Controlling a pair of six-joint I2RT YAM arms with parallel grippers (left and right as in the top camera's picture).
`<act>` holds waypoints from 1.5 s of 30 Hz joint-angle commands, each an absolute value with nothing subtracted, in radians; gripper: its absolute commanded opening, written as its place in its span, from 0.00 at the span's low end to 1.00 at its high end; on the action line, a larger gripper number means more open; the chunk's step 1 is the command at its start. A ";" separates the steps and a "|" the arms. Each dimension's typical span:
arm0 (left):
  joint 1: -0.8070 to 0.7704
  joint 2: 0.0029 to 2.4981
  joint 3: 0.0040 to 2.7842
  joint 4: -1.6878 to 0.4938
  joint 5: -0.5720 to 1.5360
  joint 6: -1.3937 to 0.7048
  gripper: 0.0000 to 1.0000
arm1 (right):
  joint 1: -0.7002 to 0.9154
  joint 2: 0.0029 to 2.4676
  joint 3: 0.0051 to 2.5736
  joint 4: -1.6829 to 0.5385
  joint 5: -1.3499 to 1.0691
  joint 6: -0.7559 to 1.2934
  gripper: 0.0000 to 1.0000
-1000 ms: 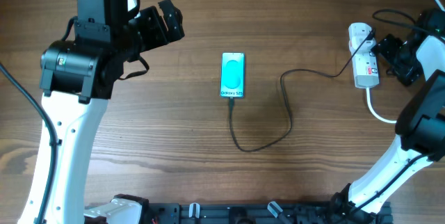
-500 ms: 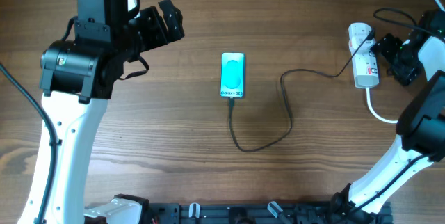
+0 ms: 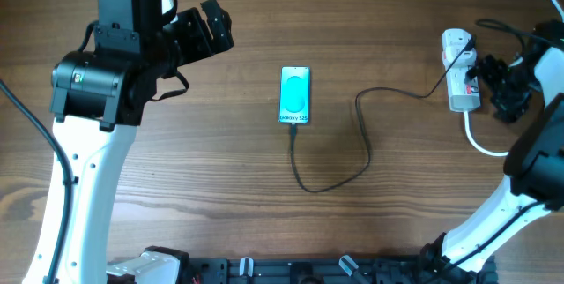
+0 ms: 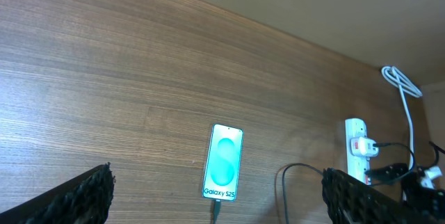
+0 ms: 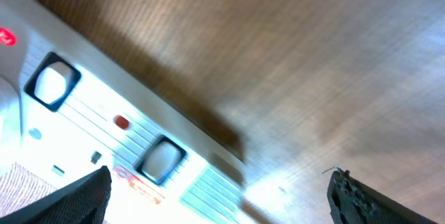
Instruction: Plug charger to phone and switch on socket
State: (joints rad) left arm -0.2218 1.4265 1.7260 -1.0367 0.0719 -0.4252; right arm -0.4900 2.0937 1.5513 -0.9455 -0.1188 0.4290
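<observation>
The phone (image 3: 295, 95) lies flat mid-table with a cyan screen and "Galaxy S25" text; it also shows in the left wrist view (image 4: 224, 172). The thin black charger cable (image 3: 363, 134) runs from the phone's near short edge, loops right and up to the white socket strip (image 3: 460, 71) at the far right. The socket fills the lower left of the right wrist view (image 5: 104, 133), showing two rocker switches and a small red dot. My right gripper (image 3: 490, 81) is open just right of the socket. My left gripper (image 3: 211, 26) is open and empty, up and left of the phone.
The thick white cord (image 3: 480, 141) leaves the socket's near end and curves toward the right arm. A white cable loop (image 4: 402, 85) lies at the far right edge of the table. The arm bases (image 3: 291, 271) stand along the front edge.
My right gripper has shifted a little toward the near side along the socket. The phone, cable and left arm have not moved.
</observation>
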 commanded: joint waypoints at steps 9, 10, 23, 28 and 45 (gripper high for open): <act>-0.224 1.409 1.722 -1.034 0.058 -0.434 1.00 | -0.468 1.568 1.441 -1.050 0.011 0.462 1.00; -0.224 1.409 1.722 -1.034 0.058 -0.434 1.00 | -0.461 1.500 1.396 -1.030 0.009 0.462 1.00; -0.224 1.409 1.722 -1.034 0.058 -0.434 1.00 | -0.370 0.875 0.992 -0.827 -0.189 0.346 1.00; -0.224 1.409 1.722 -1.034 0.058 -0.434 1.00 | -0.370 0.895 0.992 -0.894 -0.200 0.344 1.00; -0.224 1.409 1.722 -1.034 0.058 -0.434 1.00 | -0.370 1.142 0.992 -1.044 -0.228 0.392 1.00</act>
State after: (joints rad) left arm -0.2218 1.4265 1.7252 -1.0367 0.0719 -0.4252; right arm -0.3752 1.1145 0.9977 -1.0473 -0.1944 0.4057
